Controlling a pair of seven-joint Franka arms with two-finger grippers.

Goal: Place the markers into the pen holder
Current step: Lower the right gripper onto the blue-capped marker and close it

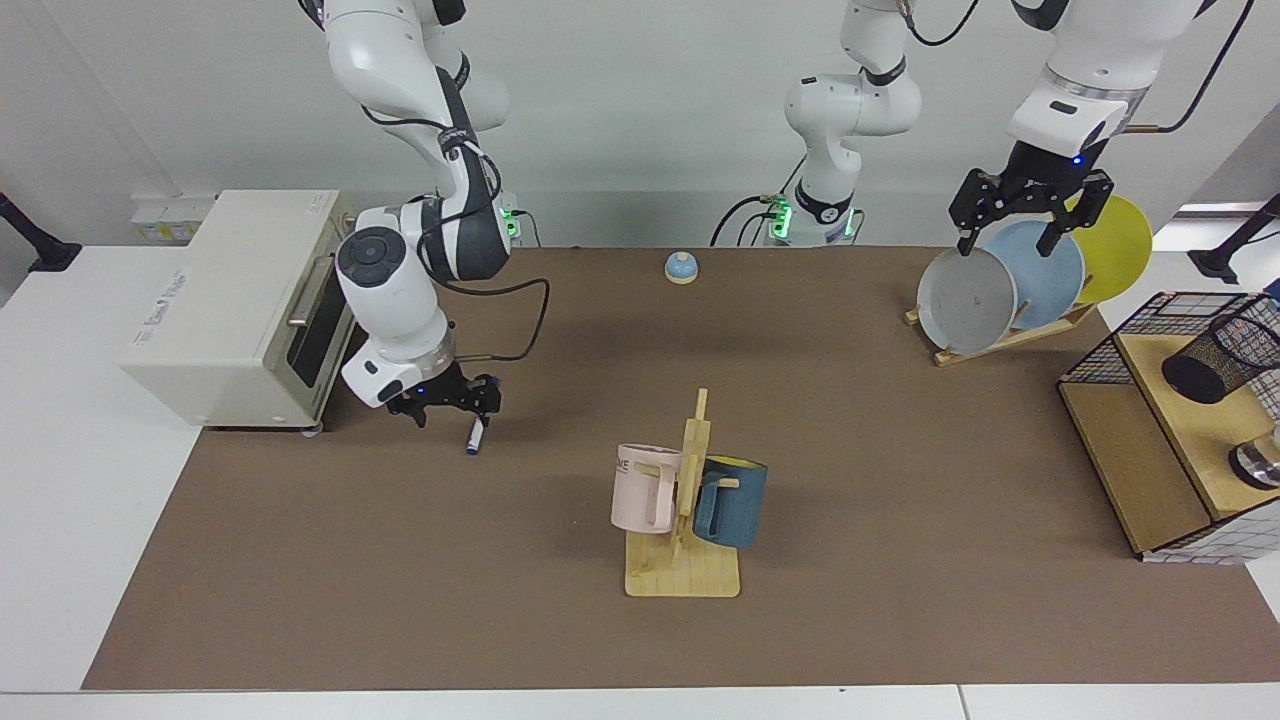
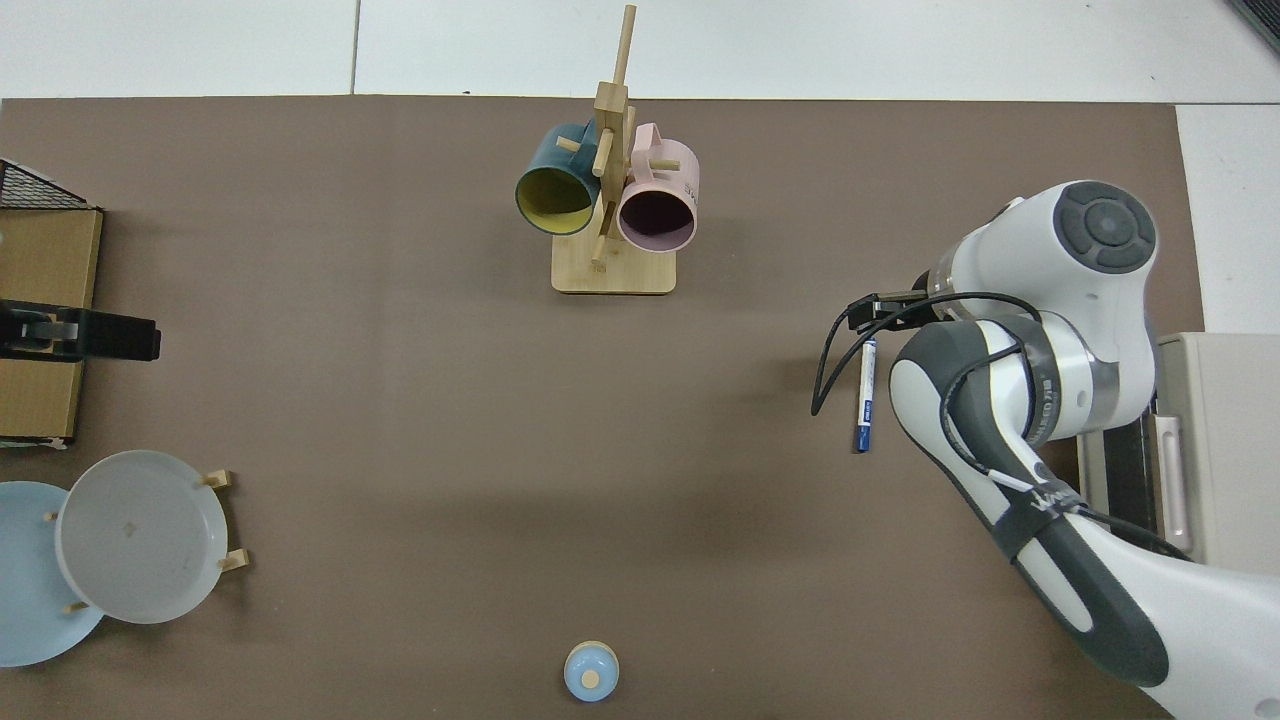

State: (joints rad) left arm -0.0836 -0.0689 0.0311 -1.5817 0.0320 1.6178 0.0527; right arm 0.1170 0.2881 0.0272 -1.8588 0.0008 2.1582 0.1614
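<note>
- The right gripper hangs low over the brown mat, right above the marker. Its fingers are spread fully open and hold nothing, and only the marker's near end shows below them.
- From above, the marker lies flat on the mat near the toaster-oven side. The arm's wrist covers its far tip, and a black cable loops just beside it.
- The toaster oven sits at that end of the desk, close behind the right arm's elbow, half on the mat and half off it.
- Toward the middle of the mat's near half stands a wooden mug tree with a pink mug and a blue mug, well apart from the marker.
- A small blue bell rests near the mat's far edge, between the two arm bases.
- The left gripper waits high over the wire basket's wooden shelf, fingers wide apart and holding nothing, beside the plate rack with the grey plate and the blue plate. A yellow plate stands behind them.
- The pen holder lies tipped on a wooden shelf inside a wire basket at the desk's end beyond the rack, the whole length of the mat away from the marker.
</note>
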